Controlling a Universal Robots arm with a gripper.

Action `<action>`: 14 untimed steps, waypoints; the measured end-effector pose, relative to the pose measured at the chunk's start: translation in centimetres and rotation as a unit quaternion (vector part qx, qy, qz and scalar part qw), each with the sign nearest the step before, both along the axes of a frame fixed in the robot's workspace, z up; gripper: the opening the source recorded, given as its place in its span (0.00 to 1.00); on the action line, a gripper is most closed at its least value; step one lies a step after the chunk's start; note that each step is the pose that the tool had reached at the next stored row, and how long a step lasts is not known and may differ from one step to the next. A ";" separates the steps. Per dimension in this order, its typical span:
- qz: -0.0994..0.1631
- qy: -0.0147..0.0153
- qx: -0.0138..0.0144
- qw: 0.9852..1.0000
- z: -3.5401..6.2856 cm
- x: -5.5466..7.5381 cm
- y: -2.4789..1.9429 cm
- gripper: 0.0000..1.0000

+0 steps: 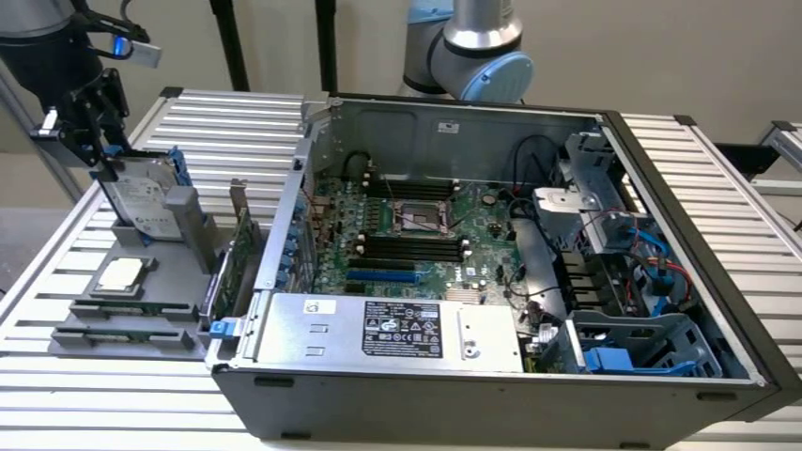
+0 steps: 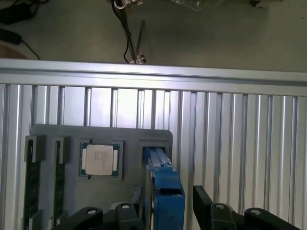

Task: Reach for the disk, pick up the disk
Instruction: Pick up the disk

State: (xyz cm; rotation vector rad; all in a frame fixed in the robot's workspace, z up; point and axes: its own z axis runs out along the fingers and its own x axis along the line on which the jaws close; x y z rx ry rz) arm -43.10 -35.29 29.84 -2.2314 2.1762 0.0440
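While holding the jaws of the black gripper (image 2: 167, 189) apart, straddling the flat silver-grey metal disk in blue plastic rails (image 2: 158, 160), not clamping yet. Standing on edge in a slot of the grey plastic holder (image 2: 72, 134), just beside the square silver CPU chip (image 2: 100, 159). Judging the risk: closing off-centre, tilting the disk, binding in the slot, slipping off smooth rails.

Identify the disk (image 1: 141, 202) by its smooth silver-grey metal face, its matt white paper-like label and its rails (image 2: 165, 191) of slightly glossy blue plastic. You will find the holder (image 2: 103, 135) to be matt grey plastic, and the chip (image 2: 99, 159) to have a satin-finished metal lid. Expect the table (image 2: 230, 124) to be ribbed bare aluminium with a soft sheen.
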 end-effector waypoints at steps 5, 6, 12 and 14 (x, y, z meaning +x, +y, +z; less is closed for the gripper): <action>-0.001 0.000 0.001 1.000 -0.05 -0.1 0.01 0.54; -0.001 0.000 0.002 1.000 -0.07 -0.1 0.01 0.54; -0.001 0.000 0.006 1.000 -0.20 -0.1 0.00 0.54; -0.001 0.000 0.009 1.000 -0.22 -0.1 0.00 0.54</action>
